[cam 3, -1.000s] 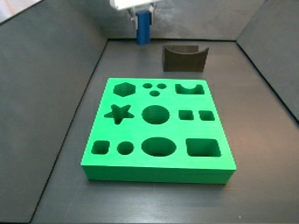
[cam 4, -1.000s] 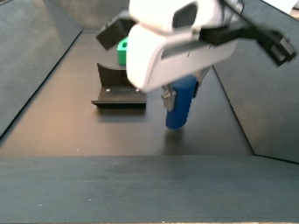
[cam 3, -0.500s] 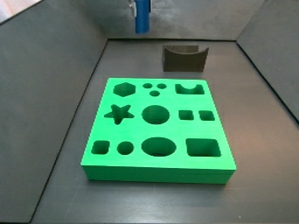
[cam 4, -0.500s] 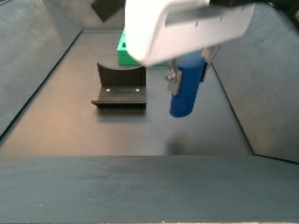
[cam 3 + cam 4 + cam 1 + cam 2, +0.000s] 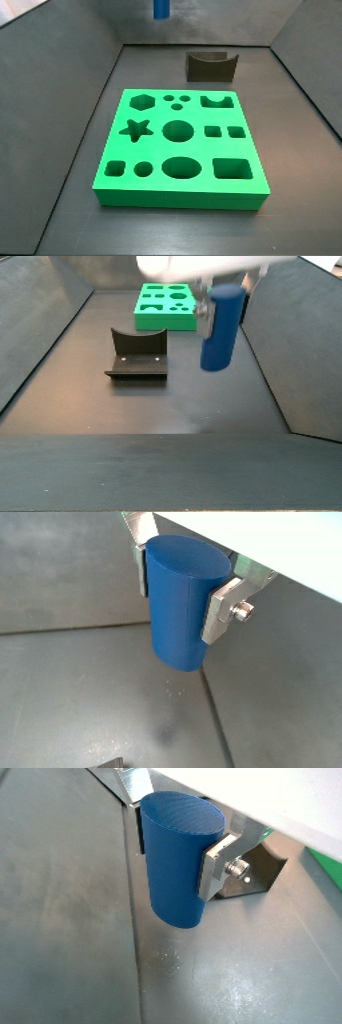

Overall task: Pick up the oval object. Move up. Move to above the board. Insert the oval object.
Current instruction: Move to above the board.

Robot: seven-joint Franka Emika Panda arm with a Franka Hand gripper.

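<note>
The oval object (image 5: 179, 600) is a tall blue peg, and my gripper (image 5: 181, 582) is shut on it, a silver finger (image 5: 222, 604) pressed against each side. Both wrist views show it hanging well above the dark floor (image 5: 179, 848). In a side view only its lower end (image 5: 160, 9) shows at the frame's upper edge, beyond the far end of the board (image 5: 179, 148). Another side view shows the whole peg (image 5: 221, 326) in the air with the blurred gripper (image 5: 222, 294) above it. The green board (image 5: 166, 305), with its many shaped holes, lies flat on the floor.
The dark L-shaped fixture (image 5: 210, 66) stands between the board and the back wall; it also shows as the fixture (image 5: 136, 356) near the peg and the fixture (image 5: 258, 871) behind the finger. Grey walls slope up on both sides of the floor.
The gripper has risen straight up with the peg. In a side view the peg has nearly left the upper edge, and its lower end now hangs well clear of the floor.
</note>
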